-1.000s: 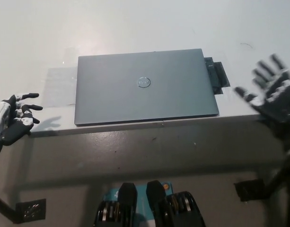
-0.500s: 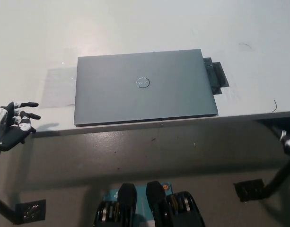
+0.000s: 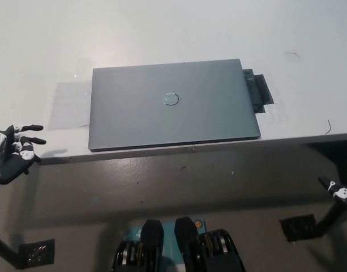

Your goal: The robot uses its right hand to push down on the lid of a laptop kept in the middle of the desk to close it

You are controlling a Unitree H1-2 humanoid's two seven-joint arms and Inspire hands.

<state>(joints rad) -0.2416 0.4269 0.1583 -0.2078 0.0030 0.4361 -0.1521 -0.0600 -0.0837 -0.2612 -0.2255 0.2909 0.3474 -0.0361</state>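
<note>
1. The grey laptop [image 3: 173, 104] lies shut and flat in the middle of the white worktop [image 3: 162, 34], its front edge near the worktop's near edge.
2. A dark block [image 3: 260, 90] sits against its right side.
3. The left hand [image 3: 15, 152] hangs at the lower left, off the worktop, fingers apart, empty.
4. Only a sliver of the right hand [image 3: 338, 192] shows at the far right; whether it is spread or curled cannot be told.

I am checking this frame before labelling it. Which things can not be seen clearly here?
- Right hand: head view, cut off by the right edge; open or shut unclear.
- Left hand: partly cut off by the left edge.
- Dark object: mostly hidden beneath the laptop; unidentifiable.
</note>
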